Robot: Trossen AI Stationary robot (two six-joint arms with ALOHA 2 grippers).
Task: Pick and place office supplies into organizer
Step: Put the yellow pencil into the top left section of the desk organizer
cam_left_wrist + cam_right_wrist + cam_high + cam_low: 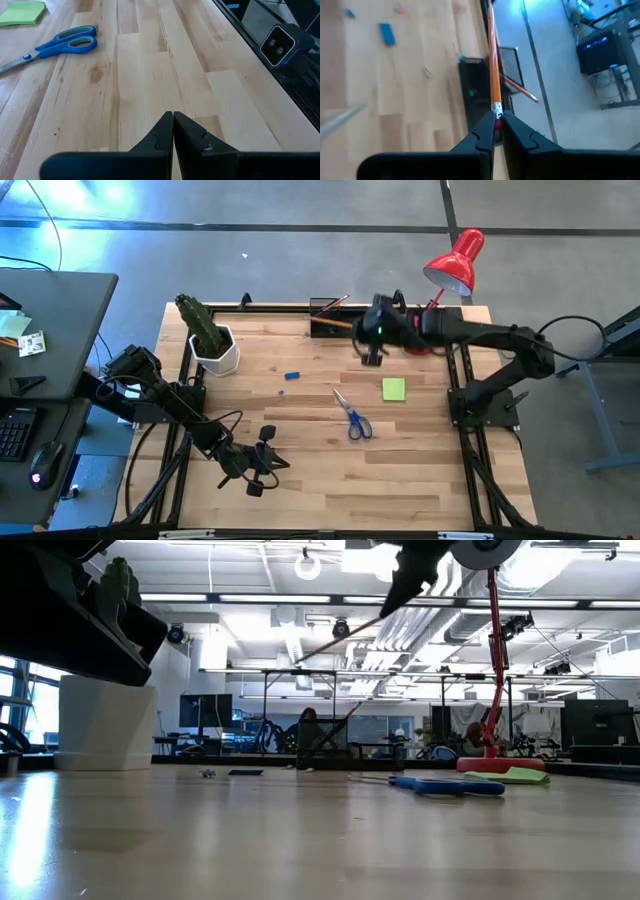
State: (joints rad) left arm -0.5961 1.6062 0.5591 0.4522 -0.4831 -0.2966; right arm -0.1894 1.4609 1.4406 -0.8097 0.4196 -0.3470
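Organizer [330,317], a black divided tray, sits at the table's twelve o'clock edge, and the right gripper [498,120] hangs just above it, pinching the eraser end of an orange pencil [493,65] whose shaft points down over the tray, where another pencil [520,91] already leans. Blue-handled scissors [352,416] lie near centre, with the lime-green sticky-note pad [393,389] toward two o'clock of them and a tiny blue block [292,376] toward ten. At seven o'clock the left gripper [173,131] rests low over bare wood, fingers pressed together on nothing.

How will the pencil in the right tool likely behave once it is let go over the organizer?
The pencil looks thin, straight and stiff, so it probably won't flex. The right tool pinches only its eraser end, so it may pivot. Released over the organizer, it would likely drop in slanted, like the pencil already leaning there. Missing, it could roll.
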